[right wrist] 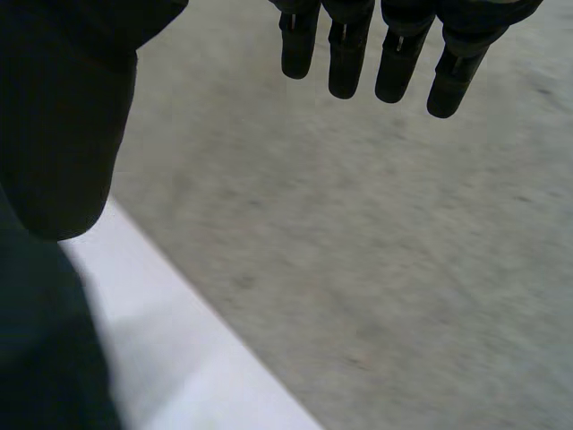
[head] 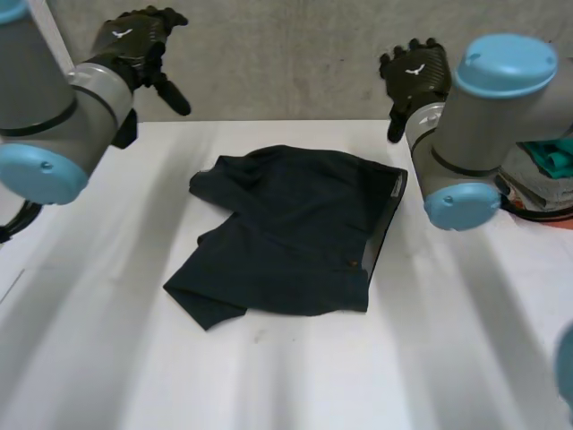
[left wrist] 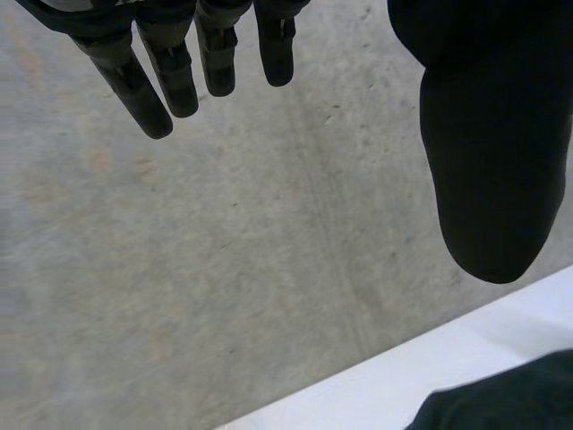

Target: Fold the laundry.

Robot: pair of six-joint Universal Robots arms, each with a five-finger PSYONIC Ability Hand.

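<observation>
dark garment (head: 295, 228) — lying on table (head: 448, 358) | left hand (head: 132, 40), right hand (head: 416, 72) — fingers (left wrist: 148, 94) straight, empty

A white table (head: 286, 376) stands against a grey concrete wall (head: 286, 54).
</observation>
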